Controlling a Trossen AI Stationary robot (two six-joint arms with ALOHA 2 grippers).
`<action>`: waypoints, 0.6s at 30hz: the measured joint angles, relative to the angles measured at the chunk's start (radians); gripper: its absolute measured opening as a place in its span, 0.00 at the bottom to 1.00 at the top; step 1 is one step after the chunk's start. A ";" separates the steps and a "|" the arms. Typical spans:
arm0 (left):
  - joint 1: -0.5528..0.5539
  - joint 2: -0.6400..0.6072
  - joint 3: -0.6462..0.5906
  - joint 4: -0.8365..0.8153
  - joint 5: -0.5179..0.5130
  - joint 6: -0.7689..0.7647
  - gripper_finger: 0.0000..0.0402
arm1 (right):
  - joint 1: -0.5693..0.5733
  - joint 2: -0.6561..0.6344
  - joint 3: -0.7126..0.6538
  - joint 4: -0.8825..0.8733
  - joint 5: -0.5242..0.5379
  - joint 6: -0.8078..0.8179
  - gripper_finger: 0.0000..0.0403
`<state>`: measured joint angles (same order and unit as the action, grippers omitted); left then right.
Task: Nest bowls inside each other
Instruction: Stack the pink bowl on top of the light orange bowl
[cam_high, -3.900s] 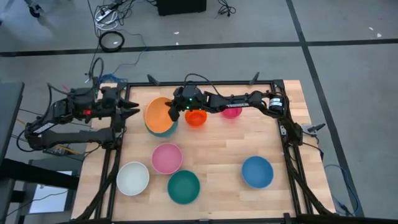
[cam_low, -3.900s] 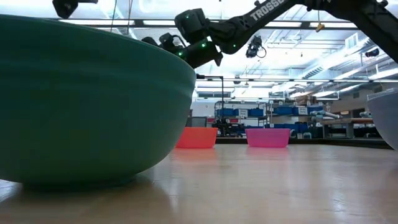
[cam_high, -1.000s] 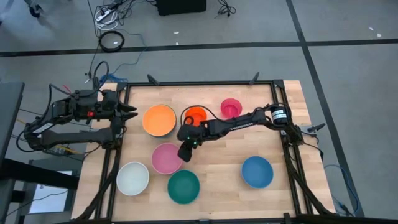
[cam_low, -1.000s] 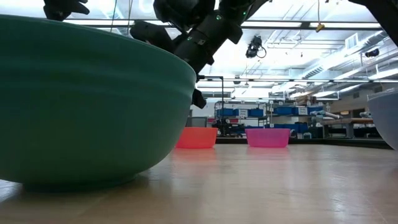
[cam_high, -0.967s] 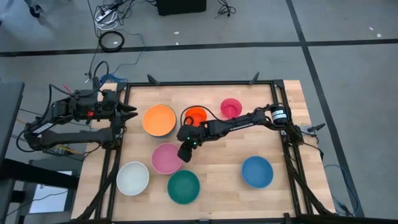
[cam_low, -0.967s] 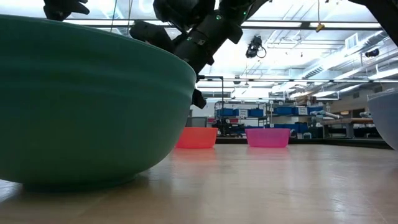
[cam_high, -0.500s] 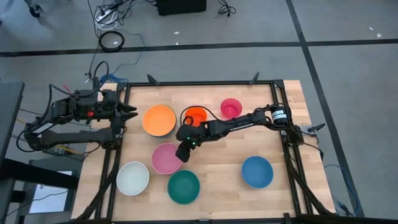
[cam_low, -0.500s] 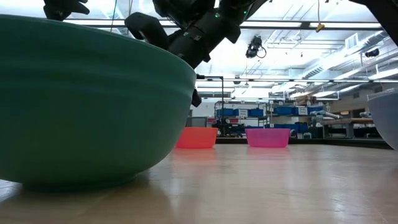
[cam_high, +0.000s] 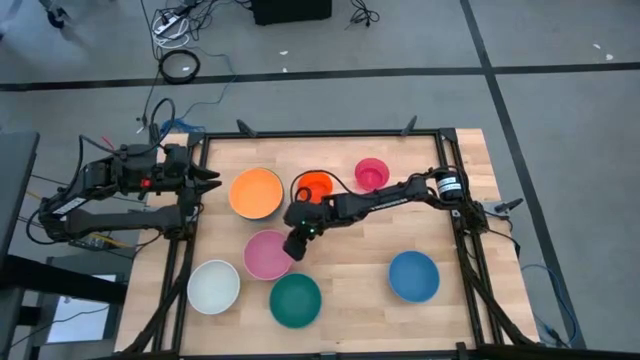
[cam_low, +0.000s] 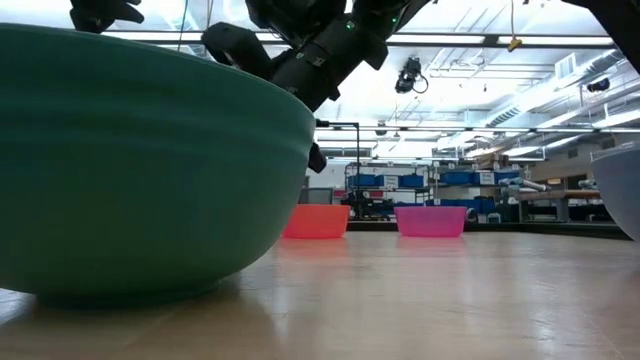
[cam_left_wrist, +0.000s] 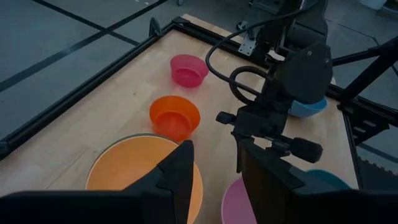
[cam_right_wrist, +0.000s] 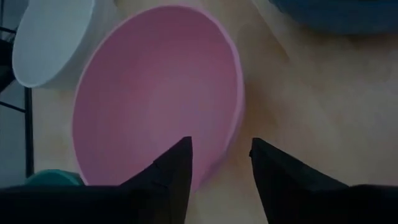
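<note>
My right gripper (cam_high: 292, 250) (cam_right_wrist: 219, 174) stands open at the right rim of the pink bowl (cam_high: 267, 254) (cam_right_wrist: 155, 93), one finger over its inside and one over the table outside. The rim runs between the fingers; I cannot tell whether they touch it. The orange bowl (cam_high: 256, 193) sits inside another bowl, whose greyish rim (cam_left_wrist: 127, 138) shows around it. The red-orange bowl (cam_high: 316, 186), magenta bowl (cam_high: 372, 173), white bowl (cam_high: 214, 286), teal bowl (cam_high: 296, 300) and blue bowl (cam_high: 414, 276) stand singly on the table. My left gripper (cam_high: 210, 178) (cam_left_wrist: 214, 180) waits open at the left edge.
A black frame (cam_high: 320, 133) runs around the wooden table top. Bare wood (cam_high: 350, 255) lies between the pink and blue bowls. In the low view the teal bowl (cam_low: 150, 160) fills the near left and hides the pink bowl.
</note>
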<state>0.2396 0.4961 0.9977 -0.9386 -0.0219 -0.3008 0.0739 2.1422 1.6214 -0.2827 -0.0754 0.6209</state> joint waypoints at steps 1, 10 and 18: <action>0.000 0.000 0.000 0.000 0.000 0.000 0.34 | 0.001 0.000 -0.013 0.009 0.000 0.002 0.37; 0.000 0.000 0.000 0.000 0.000 0.000 0.34 | 0.002 0.001 -0.053 0.049 0.007 0.010 0.35; 0.000 0.000 0.000 0.000 0.000 0.000 0.34 | 0.002 0.001 -0.052 0.059 0.038 -0.059 0.05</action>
<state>0.2398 0.4961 0.9974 -0.9384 -0.0219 -0.3012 0.0757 2.1429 1.5692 -0.2241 -0.0378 0.5617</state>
